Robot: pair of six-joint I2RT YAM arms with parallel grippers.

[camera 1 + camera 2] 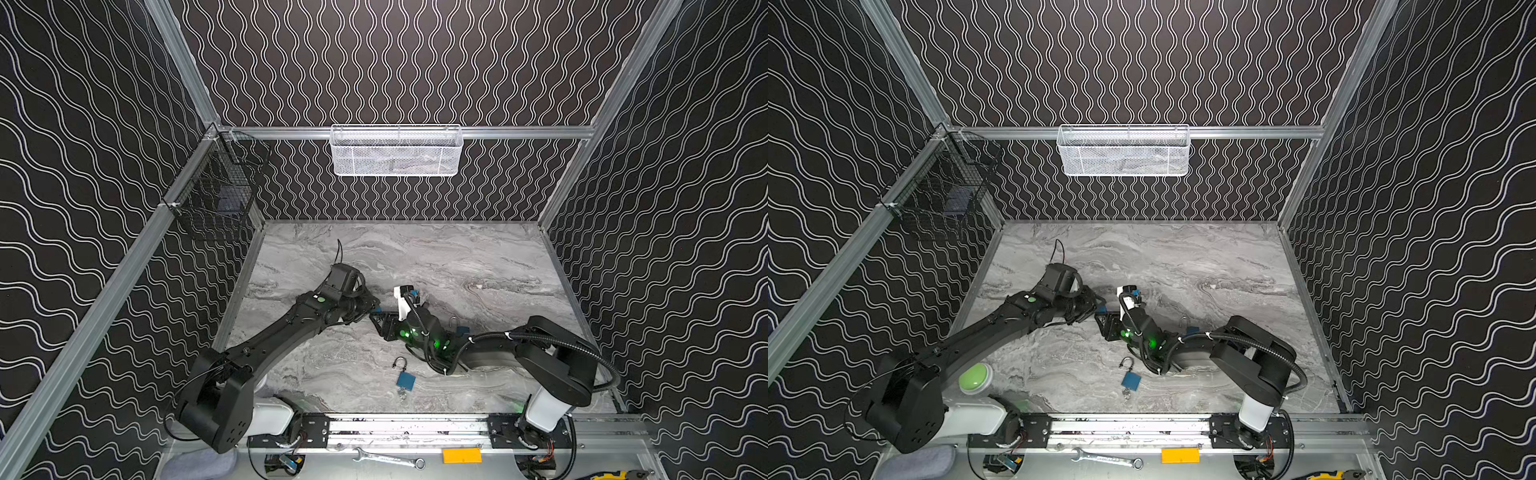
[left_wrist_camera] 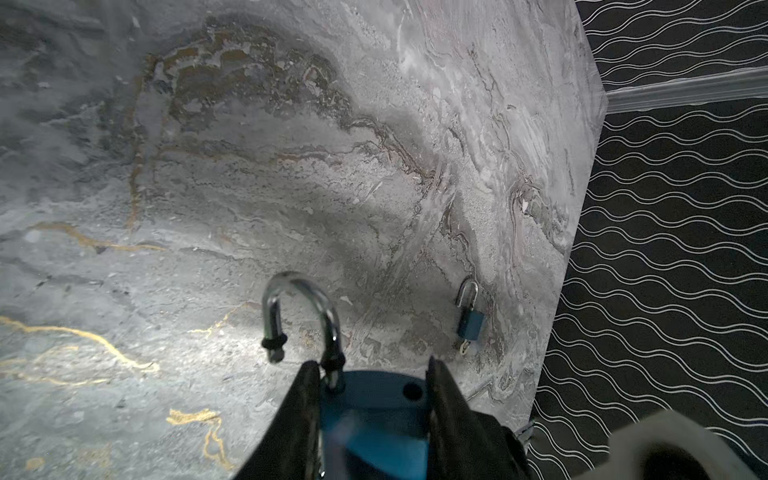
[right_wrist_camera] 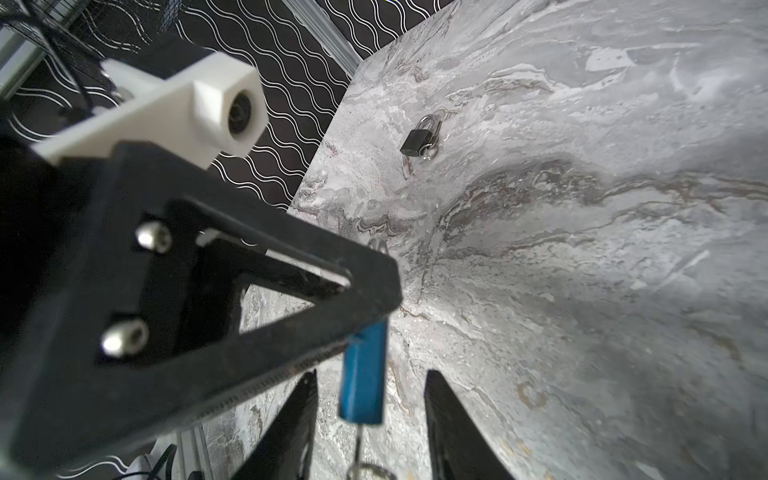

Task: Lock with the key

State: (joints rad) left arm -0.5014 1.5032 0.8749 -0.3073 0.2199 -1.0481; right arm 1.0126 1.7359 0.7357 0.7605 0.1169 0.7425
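Closest to the left wrist lens: blue padlock [image 2: 374, 415], clamped across its body by the left gripper [image 2: 371, 372], which pressed on both sides. Shackle [image 2: 299, 299] stood open, its free leg lifted out of the empty hole in the body and swung aside, so the lock was not yet locked. In both top views the lock was held up over the marble table [image 1: 478, 266], near the middle. Its keyhole end was turned toward the other arm, presumably to offer the key across.

Right wrist view: same padlock edge-on, with the key [image 3: 358, 444] projecting from the end opposite the shackle and a ring [image 3: 370, 471] on it. Right gripper [image 3: 371, 376] straddled lock and key, jaws apart, with a gap showing on each side. Key was thin, blurred and cut by the frame edge. It was probably seated in the keyhole, but not certain.

Judgement: the step in hand was the right gripper's take on the key. The shackle leg would also need pressing home before a turn of the key counts.

Spare padlock [image 1: 405, 380] lay near the front rail with its own keys. A third padlock [image 1: 457, 328] lay half hidden behind the right arm. Both were away from the work.
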